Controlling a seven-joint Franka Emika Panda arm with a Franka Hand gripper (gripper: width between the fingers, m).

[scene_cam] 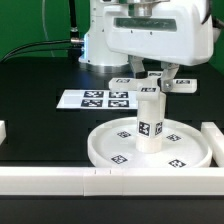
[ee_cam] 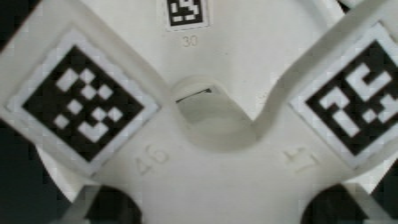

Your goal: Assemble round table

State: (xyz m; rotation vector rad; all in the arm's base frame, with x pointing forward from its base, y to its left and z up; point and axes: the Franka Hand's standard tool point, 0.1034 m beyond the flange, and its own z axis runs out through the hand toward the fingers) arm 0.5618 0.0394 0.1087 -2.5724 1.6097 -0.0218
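Observation:
The round rimmed disc [scene_cam: 112,148] lies on the black table with the short cylindrical leg [scene_cam: 150,120] standing upright in its hub. My gripper [scene_cam: 158,77] hangs right above the leg and is shut on the cross-shaped foot [scene_cam: 180,84], which it holds flat at the leg's top end. Whether the foot touches the leg I cannot tell. In the wrist view the foot [ee_cam: 214,120] fills the picture with its tagged arms, and my gripper [ee_cam: 217,208] clamps its middle between its dark fingers [ee_cam: 107,205]. Parts of the disc show there behind the foot.
The marker board [scene_cam: 95,98] lies behind the disc towards the exterior view's left. Long white bars run along the front [scene_cam: 100,181], at the right [scene_cam: 214,140] and at the left edge [scene_cam: 3,130]. The arm's white base [scene_cam: 100,45] stands behind.

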